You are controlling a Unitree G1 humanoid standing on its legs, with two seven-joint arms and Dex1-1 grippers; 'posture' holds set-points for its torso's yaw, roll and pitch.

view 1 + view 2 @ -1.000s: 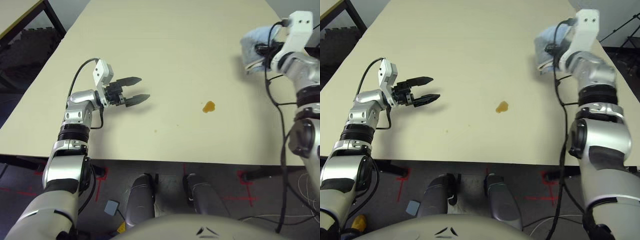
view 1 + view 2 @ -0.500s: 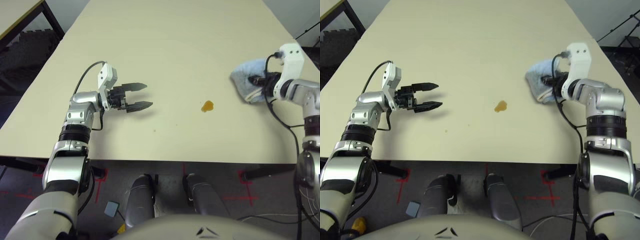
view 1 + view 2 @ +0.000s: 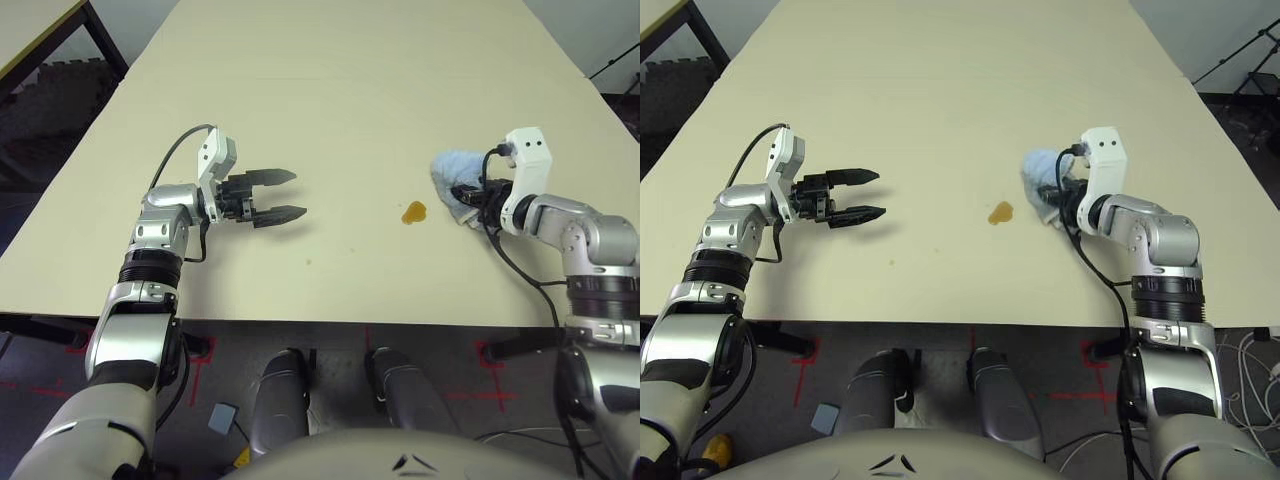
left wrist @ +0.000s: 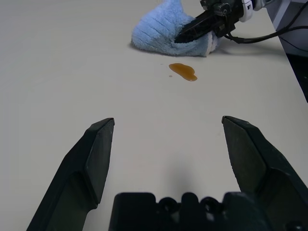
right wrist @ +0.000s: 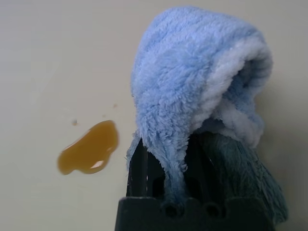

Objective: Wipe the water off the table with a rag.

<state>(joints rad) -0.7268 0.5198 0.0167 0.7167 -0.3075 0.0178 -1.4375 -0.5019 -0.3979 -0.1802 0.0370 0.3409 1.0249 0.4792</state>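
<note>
An amber-brown blotch of water [image 3: 415, 212] lies on the cream table [image 3: 340, 90], right of centre. My right gripper [image 3: 466, 195] is shut on the light blue rag [image 3: 452, 176], which rests bunched on the tabletop just right of the blotch, a small gap between them. In the right wrist view the rag [image 5: 192, 91] drapes over the fingers with the water [image 5: 89, 148] close beside it. My left gripper [image 3: 283, 196] hovers open over the left half of the table, nothing between its fingers [image 4: 98, 159]. The left wrist view shows the rag [image 4: 163, 29] and water [image 4: 183, 71] ahead.
A yellow-edged table with a black frame [image 3: 40, 30] stands at the far left corner, off the cream table. A tiny speck [image 3: 308, 263] marks the tabletop near the front edge. Black cables trail from my right wrist [image 3: 520, 265].
My right arm has carried the rag down and leftward from the far right edge to the tabletop beside the blotch. The left gripper has stayed nearly in place.
</note>
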